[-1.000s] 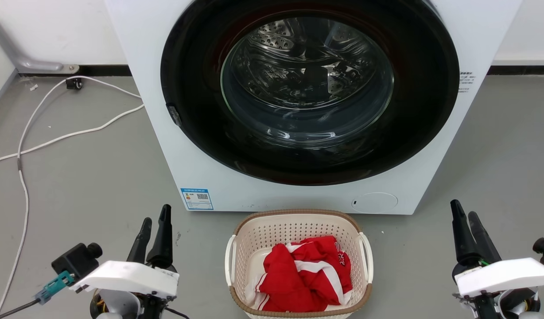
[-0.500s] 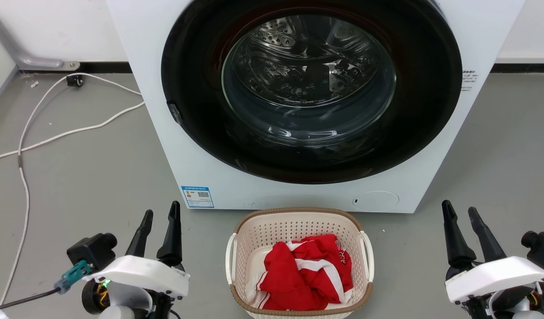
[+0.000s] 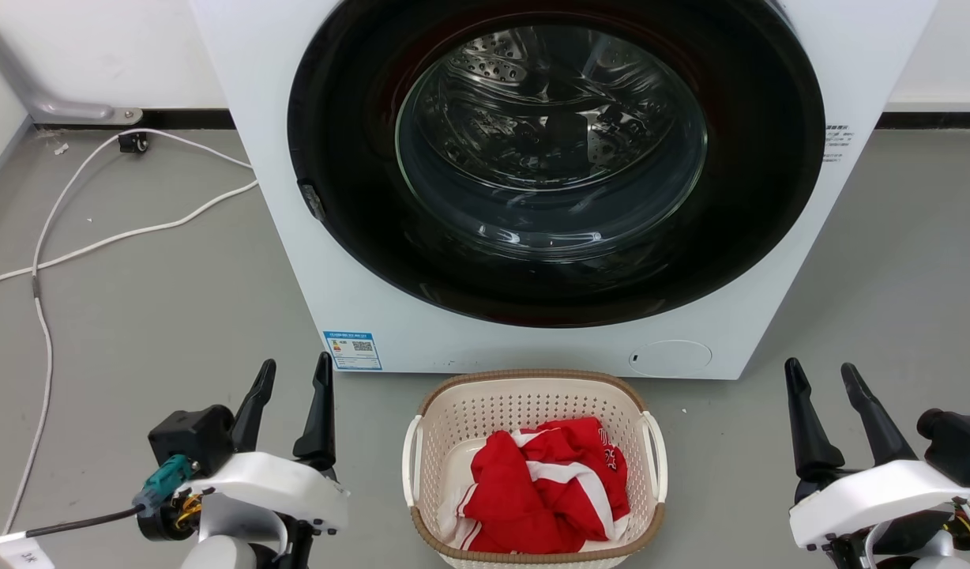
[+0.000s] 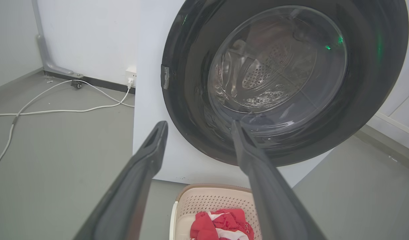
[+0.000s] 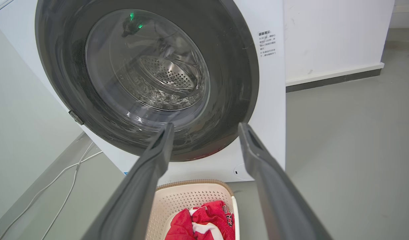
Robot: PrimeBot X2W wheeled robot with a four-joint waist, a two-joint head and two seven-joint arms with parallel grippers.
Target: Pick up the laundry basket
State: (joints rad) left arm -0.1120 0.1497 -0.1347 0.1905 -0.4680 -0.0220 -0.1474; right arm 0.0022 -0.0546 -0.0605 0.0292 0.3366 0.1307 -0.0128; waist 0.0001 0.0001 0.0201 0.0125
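Laundry basket untouched, L end effector fingers spread, R end effector same

Our left gripper at lower left of the head view, dark fingers parted and pointing up, white wrist housing below them, our right gripper at lower right, fingers parted likewise, we log both arms well apart

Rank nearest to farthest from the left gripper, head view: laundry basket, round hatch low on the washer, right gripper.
1. laundry basket: on the floor at centre, just to the right of the left gripper.
2. round hatch: lower right corner of the washer, beyond the basket's right side.
3. right gripper: far right of the view, jaws open.
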